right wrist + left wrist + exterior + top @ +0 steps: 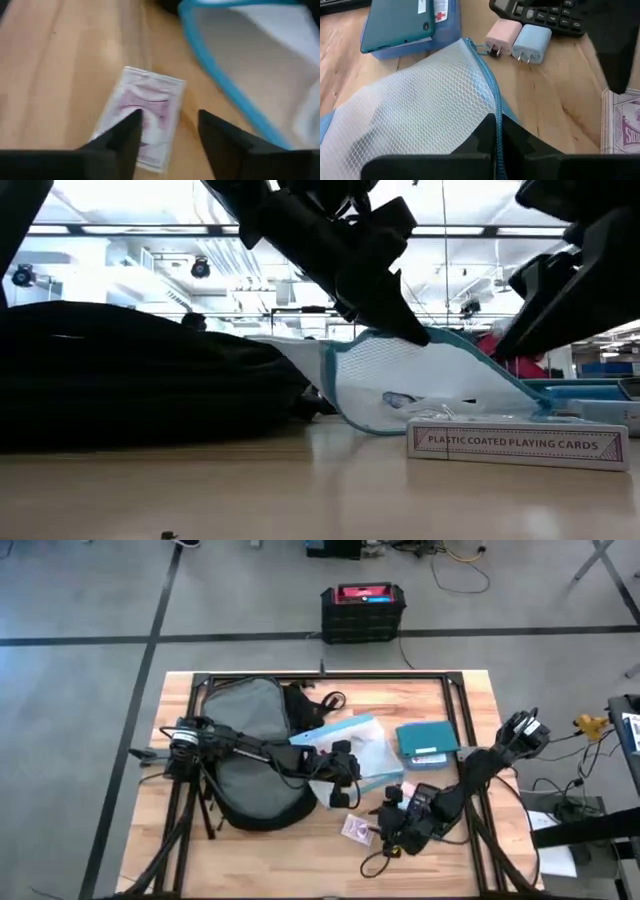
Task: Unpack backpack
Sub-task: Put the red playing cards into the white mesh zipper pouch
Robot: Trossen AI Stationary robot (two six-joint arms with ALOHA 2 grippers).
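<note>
The black backpack (250, 755) lies on its side at the table's left, and my left arm reaches across it. My left gripper (340, 775) is shut on a white mesh pouch with a blue zip edge (352, 745), which lies just right of the backpack. A purple playing-card box (355, 830) lies flat near the front edge. My right gripper (167, 130) is open close over the card box (145, 120), one finger above the box's end and the other beside it. My left gripper pinches the pouch's blue zip edge (496, 142) between its two shut fingers. The fingers slant down from the table's left side. That edge (425, 338) is raised off the table, while the pouch's lower fold (370, 425) rests on the wood.
Right of the pouch lie a teal case (425, 740), a black calculator (540, 15), and a pink charger (502, 37) next to a blue charger (532, 44). A black box with a red top (363, 610) stands on the floor beyond the table.
</note>
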